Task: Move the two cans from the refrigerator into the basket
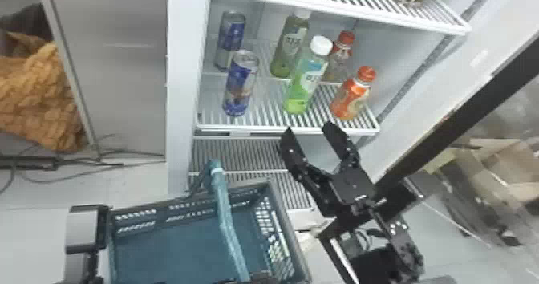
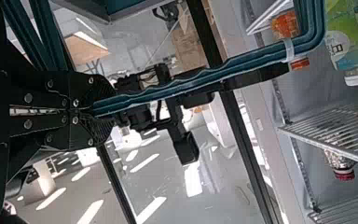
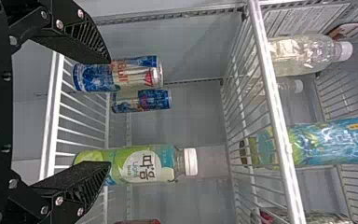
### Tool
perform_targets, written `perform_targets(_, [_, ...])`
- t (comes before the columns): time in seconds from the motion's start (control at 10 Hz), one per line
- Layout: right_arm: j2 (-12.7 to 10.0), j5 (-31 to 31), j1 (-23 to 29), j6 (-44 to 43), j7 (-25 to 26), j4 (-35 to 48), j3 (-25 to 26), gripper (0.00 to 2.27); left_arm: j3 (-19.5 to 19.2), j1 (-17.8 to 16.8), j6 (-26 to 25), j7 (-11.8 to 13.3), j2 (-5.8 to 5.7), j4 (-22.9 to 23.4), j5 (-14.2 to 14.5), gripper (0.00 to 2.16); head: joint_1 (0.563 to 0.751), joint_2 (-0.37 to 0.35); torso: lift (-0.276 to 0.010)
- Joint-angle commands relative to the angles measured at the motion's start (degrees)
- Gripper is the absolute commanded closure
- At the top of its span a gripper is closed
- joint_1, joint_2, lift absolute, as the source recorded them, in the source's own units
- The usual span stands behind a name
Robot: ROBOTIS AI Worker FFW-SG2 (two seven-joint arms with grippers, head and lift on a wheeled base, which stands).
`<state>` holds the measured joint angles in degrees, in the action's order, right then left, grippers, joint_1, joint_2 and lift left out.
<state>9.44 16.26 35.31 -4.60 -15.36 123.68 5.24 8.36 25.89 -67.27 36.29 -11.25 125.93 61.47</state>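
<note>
The dark teal slatted plastic basket (image 1: 172,243) waits low before the fridge, its ribbed teal handle (image 1: 226,219) pinched by the left gripper (image 2: 98,109). Up on the white wire shelf (image 1: 260,130), the rear blue-and-silver can (image 1: 230,40) and front blue-and-silver can (image 1: 240,82) stand upright, so the first pick is still to come. The right gripper (image 1: 309,130) gapes empty before the green, white-capped bottle (image 1: 306,78); it likely needs to move left and inward, straddling the front can without knocking the bottle.
</note>
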Motion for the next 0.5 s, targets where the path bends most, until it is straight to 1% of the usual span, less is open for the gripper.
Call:
perform_targets(0.0, [0.4, 0.0, -2.6, 0.1, -0.5, -2.2, -0.9, 0.25, 0.1, 0.0, -0.1, 0.0, 0.00, 0.0, 0.0, 1.22, 0.695, -0.350, -0.276])
perform_targets(0.2, [1.3, -0.8, -5.6, 2.1, -1.5, -4.4, -2.6, 0.24, 0.1, 0.0, 0.1, -0.1, 0.00, 0.0, -0.1, 1.22, 0.695, -0.350, -0.276])
perform_targets(0.4, [2.2, -2.1, -8.5, 3.1, -1.5, -5.6, -4.7, 0.24, 0.2, -0.2, 0.1, -0.1, 0.00, -0.1, -0.1, 1.22, 0.695, -0.350, -0.276])
